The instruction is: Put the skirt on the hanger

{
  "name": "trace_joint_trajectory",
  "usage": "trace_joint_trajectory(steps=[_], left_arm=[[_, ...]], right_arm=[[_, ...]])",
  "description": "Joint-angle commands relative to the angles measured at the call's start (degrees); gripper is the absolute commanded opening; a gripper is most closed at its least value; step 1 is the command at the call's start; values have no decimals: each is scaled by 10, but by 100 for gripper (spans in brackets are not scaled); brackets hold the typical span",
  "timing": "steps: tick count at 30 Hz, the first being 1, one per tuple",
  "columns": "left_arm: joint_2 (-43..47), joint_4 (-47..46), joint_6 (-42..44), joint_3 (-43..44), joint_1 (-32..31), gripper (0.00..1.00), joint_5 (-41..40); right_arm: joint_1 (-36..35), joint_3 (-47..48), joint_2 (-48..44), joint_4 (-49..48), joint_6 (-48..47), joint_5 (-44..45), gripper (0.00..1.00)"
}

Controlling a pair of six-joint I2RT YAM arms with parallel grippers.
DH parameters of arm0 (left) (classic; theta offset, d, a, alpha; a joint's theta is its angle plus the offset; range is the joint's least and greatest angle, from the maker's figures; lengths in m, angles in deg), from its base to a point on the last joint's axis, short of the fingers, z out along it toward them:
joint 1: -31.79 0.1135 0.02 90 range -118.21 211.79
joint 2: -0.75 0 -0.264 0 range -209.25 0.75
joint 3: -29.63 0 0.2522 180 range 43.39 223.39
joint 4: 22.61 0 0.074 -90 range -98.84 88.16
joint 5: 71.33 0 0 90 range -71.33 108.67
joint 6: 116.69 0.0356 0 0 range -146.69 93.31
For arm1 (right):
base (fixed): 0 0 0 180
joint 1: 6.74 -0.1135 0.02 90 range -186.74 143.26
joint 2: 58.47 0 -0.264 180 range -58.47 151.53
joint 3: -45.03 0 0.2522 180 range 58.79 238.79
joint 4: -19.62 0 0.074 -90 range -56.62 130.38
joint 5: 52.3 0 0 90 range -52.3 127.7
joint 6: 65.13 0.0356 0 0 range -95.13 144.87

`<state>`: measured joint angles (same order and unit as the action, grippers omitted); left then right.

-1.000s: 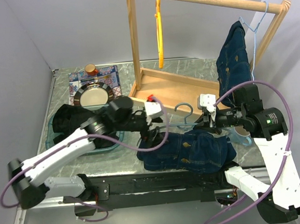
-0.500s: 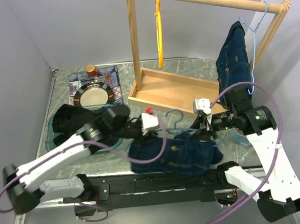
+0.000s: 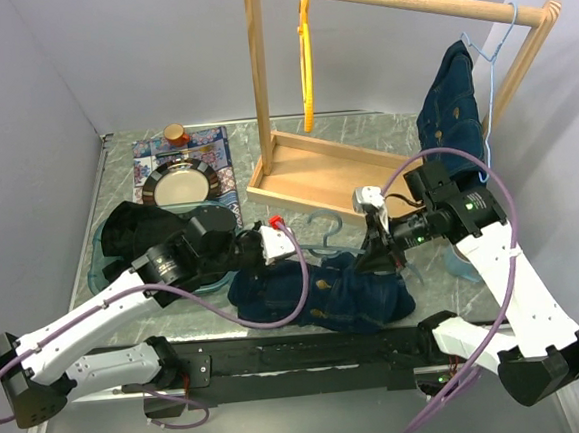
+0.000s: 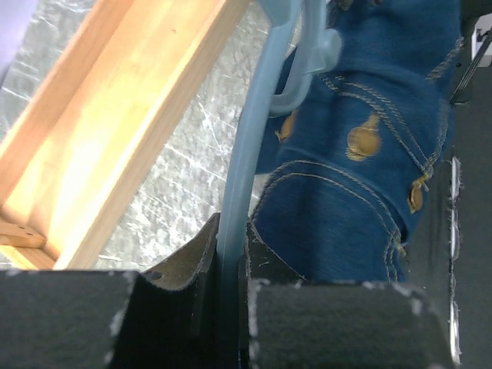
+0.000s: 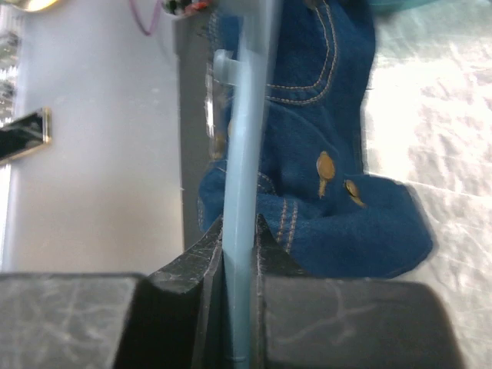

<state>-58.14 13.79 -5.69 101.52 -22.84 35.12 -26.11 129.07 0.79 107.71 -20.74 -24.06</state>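
**Both grippers clamped on the blue hanger, skirt bunched beneath it**

Your left gripper (image 3: 290,249) is pinched tight on the pale blue hanger (image 3: 327,232). In the left wrist view the bar runs straight up between the two pads (image 4: 265,257) with no gap on either side.

Your right gripper (image 3: 378,252) is likewise closed on the same hanger. The right wrist view shows the bar squeezed between both fingers (image 5: 201,250).

The two grippers hold opposite ends, and the hook rises between them toward the wooden rack base (image 3: 316,169).

The denim skirt (image 3: 326,296) hangs crumpled above the near edge of the table (image 3: 124,149), between the two grippers. It sits just below the hanger bar, with brass buttons and orange stitching facing up. From the frames you cannot tell whether any of the waistband is over the hanger arm.

Behind, the wooden rail (image 3: 403,2) carries a yellow hanger (image 3: 307,65). Another denim garment (image 3: 452,118) hangs at its right end.

To the left, a clear bin (image 3: 101,266) holds dark cloth, and a plate (image 3: 180,185) sits beyond it.
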Motion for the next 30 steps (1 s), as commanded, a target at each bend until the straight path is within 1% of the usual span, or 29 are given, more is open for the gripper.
trace_joint_trajectory(steps=[1, 3, 4, 5, 6, 7, 8, 9, 10, 11, 13, 14, 16, 17, 18, 19, 21, 22, 23, 26, 30], left_arm=[[7, -107, -11, 45, 6, 1, -45], [8, -120, -24, 44, 6, 1, -64], [8, -125, -42, 43, 6, 4, -82], [9, -124, -49, 44, 7, 16, -97], [11, -122, -55, 44, 6, 57, -111], [13, -117, -60, 43, 6, 73, -140], [25, -115, -73, 41, 6, 82, -156], [33, -108, -77, 33, 7, 91, -162], [41, -104, -81, 28, 6, 93, -191], [67, -103, -83, 19, 7, 96, -201], [94, -108, -96, -14, 7, 99, -219], [125, -109, -102, -39, 7, 99, -231], [156, -113, -124, -66, 7, 99, -235], [183, -116, -133, -92, 7, 97, -237], [197, -118, -141, -107, 7, 97, -237], [219, -124, -158, -120, 7, 97, -236], [236, -129, -172, -155, 6, 97, -239], [249, -129, -183, -165, 6, 97, -243], [252, -131, -188, -178, 6, 97, -248], [269, -141, -201, -195, 6, 97, -251], [270, -144, -206, -199, 6, 97, -250]], right_arm=[[-12, 20, -16, -6, 57, -12, 0], [-7, 21, -32, -29, 88, 17, 0], [1, 25, -41, -37, 101, 27, 0], [18, 38, -47, -44, 129, 56, 0], [28, 47, -52, -52, 140, 70, 0], [36, 56, -64, -62, 155, 93, 0], [43, 71, -71, -71, 190, 140, 0], [73, 76, -79, -96, 211, 162, 0], [92, 78, -99, -106, 226, 175, 0], [110, 82, -107, -116, 252, 188, 0], [146, 88, -127, -146, 282, 226, 0], [153, 96, -131, -156, 314, 243, 0], [161, 111, -129, -182, 347, 290, 0], [164, 132, -123, -187, 378, 304, 0], [166, 143, -107, -201, 400, 338, 0], [167, 162, -98, -205, 430, 348, 0], [167, 180, -75, -226, 455, 360, 0], [166, 198, -68, -233, 491, 359, 0], [167, 209, -61, -238, 502, 361, 0], [168, 246, -28, -258, 548, 393, 0], [167, 310, 22, -299, 583, 459, 0]])
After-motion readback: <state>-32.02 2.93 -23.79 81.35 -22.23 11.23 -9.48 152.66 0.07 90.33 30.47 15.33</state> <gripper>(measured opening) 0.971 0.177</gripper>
